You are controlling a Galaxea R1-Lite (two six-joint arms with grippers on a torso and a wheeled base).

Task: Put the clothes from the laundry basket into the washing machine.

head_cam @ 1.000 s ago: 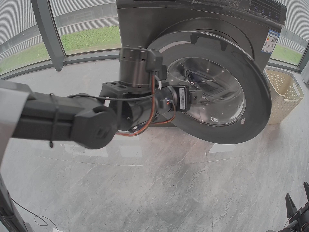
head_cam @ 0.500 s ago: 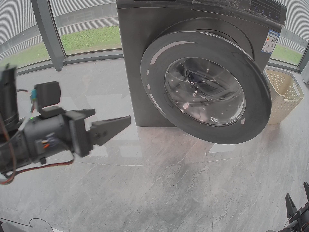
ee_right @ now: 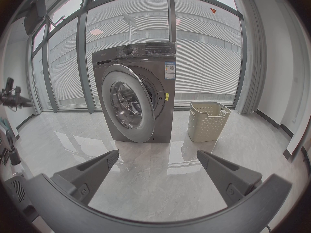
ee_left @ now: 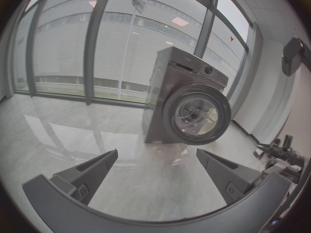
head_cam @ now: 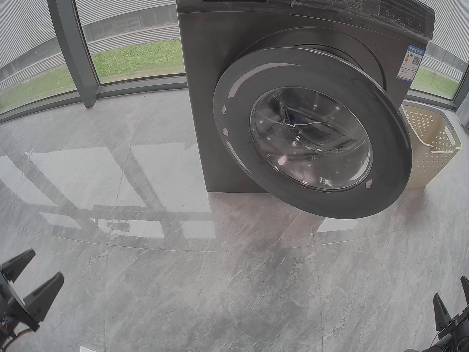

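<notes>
The dark grey washing machine stands ahead with its round glass door swung partly open toward me. The cream laundry basket sits on the floor just right of the machine; its perforated inner wall shows. My left gripper hangs low at the left, far from the door, open with nothing in it. Low at the right, my right gripper is open and holds nothing, facing the machine and the basket from a distance.
Glossy grey marble floor spreads wide between me and the machine. Tall windows with dark frames run behind it. The open door overhangs the floor in front of the drum.
My left arm has pulled back from the washing machine door, swinging down to the lower left. The door and the right gripper have not moved.
</notes>
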